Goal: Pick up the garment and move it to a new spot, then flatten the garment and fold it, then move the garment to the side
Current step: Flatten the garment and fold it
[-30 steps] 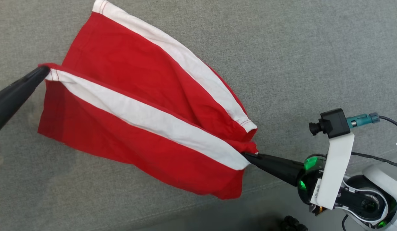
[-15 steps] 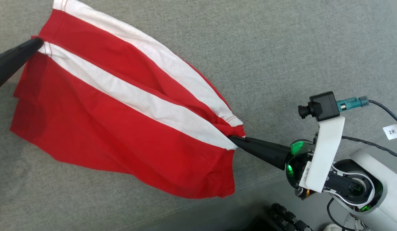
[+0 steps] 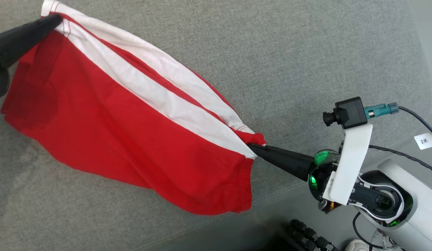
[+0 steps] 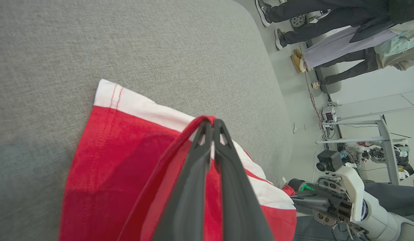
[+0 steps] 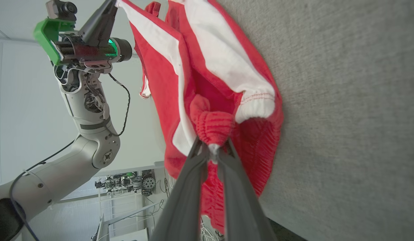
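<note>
The garment [image 3: 125, 122] is a pair of red shorts with white side stripes, stretched between my two grippers over the grey cloth surface [image 3: 306, 52]. My left gripper [image 3: 57, 21] is shut on a white-hemmed corner at the upper left. My right gripper [image 3: 252, 147] is shut on the bunched red waistband at the right end. The lower part of the shorts hangs loose toward the front edge. In the left wrist view the fingers [image 4: 207, 140] pinch a red fold of the garment [image 4: 126, 160]. In the right wrist view the gripper [image 5: 212, 147] grips the gathered garment [image 5: 213, 124], and the left gripper [image 5: 108, 13] shows at the top.
The grey surface ends in a rounded front edge [image 3: 272, 209] near my right arm. A black wheel with ribbed rollers stands on the floor below it. People's legs [image 4: 327, 20] stand beyond the far end of the surface, with equipment stands [image 4: 384, 134] nearby.
The left end of the shorts has gone up the view with my left gripper. The two white stripes now lie close together and the cloth is tauter. The view itself has also shifted.
</note>
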You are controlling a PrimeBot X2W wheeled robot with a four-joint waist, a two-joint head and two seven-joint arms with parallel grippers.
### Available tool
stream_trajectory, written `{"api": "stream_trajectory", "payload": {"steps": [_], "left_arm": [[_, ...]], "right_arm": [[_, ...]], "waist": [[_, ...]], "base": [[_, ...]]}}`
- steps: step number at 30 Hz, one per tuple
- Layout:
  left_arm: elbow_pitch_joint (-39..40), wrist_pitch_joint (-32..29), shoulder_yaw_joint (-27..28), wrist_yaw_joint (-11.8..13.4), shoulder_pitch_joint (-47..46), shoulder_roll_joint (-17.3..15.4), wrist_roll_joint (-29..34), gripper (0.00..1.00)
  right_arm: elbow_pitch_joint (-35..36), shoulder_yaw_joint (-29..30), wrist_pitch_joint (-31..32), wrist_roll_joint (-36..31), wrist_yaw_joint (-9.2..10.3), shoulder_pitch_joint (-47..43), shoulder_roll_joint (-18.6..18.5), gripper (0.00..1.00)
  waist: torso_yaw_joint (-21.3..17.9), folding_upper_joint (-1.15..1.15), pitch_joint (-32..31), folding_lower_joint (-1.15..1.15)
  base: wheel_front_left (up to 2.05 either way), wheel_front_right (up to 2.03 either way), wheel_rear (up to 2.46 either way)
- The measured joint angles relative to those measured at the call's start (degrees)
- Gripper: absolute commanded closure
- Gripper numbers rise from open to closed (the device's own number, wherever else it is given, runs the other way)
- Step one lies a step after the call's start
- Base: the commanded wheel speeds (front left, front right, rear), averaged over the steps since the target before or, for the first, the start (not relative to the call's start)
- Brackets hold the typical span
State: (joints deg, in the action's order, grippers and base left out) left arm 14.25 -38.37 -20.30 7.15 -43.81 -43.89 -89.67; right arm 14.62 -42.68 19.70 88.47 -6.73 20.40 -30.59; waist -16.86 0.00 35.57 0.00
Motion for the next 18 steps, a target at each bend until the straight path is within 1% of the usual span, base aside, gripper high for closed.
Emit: {"api": "stream_trajectory", "payload": {"steps": [6,18], "left_arm": [[-4.5,-1.5,-1.5,0.0,-5.4,1.3,2.5,1.0],[-14.9,-3.2,-3.5,0.0,-12.1,5.0,6.7,1.0]], "right_arm": [[-0.1,0.0,-0.1,0.0,-0.22,0.0,0.1,1.0],[0.1,0.1,-1.4,-1.0,-0.32,1.6,2.1,1.0]], "waist": [[-0.5,0.0,0.2,0.0],[-1.5,0.0,2.9,0.0]], "base": [[0.0,0.0,0.0],[0.0,0.0,0.0]]}}
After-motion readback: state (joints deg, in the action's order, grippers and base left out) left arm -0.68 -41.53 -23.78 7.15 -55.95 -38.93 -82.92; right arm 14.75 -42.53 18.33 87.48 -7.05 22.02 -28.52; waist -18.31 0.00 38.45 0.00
